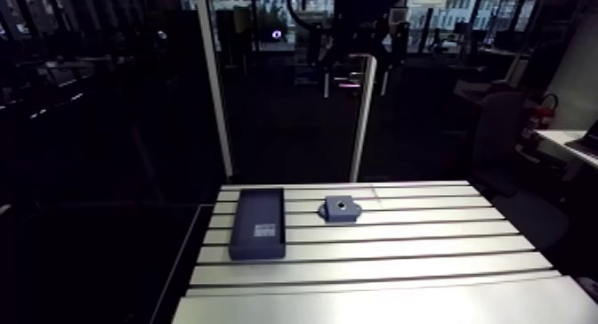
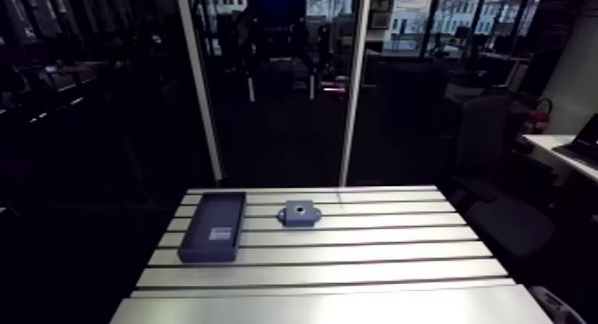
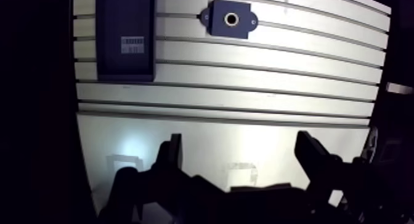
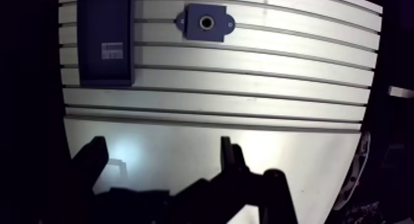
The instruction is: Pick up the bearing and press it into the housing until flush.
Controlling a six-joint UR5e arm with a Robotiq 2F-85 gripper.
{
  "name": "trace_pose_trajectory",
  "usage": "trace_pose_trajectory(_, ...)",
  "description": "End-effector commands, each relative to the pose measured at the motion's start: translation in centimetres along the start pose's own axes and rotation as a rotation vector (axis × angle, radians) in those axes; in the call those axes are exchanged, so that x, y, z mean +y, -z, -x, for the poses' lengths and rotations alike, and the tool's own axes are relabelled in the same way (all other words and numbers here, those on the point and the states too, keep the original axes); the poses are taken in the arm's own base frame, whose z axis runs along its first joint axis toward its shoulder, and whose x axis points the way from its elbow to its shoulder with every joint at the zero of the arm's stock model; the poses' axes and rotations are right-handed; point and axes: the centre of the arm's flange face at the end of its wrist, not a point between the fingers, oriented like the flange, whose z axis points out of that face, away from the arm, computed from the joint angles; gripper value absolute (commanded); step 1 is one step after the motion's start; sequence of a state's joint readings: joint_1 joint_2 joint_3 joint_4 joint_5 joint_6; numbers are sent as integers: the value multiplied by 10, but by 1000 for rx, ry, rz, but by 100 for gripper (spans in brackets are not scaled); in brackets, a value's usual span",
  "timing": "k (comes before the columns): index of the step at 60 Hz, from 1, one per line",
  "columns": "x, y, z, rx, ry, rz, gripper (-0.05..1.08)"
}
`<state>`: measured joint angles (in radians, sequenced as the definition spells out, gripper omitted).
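The slotted aluminium tabletop (image 1: 400, 256) stands before a dim room. A dark tray (image 1: 258, 222) bearing a pale label (image 1: 265, 230) lies near the housing (image 1: 341, 208), at its 9 o'clock. The gripper (image 3: 240, 140) hangs open and empty, with both at its 12 o'clock.

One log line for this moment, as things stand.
tool open, empty, over table | housing ahead, untouched | dark tray beside housing | bearing not made out

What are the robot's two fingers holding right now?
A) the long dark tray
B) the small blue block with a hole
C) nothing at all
C: in the wrist view the fingers stand wide apart over bare table, while the block and the tray lie well ahead of them.
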<state>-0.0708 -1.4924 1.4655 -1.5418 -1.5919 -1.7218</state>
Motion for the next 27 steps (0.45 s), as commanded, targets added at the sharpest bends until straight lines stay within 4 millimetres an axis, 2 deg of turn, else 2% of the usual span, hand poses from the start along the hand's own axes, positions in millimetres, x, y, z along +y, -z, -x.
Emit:
trace_pose_trajectory(1,1,0,1,-2,-1,1,1)
trace_pose_trajectory(27,2,-3,-2,-3,0,-2,1)
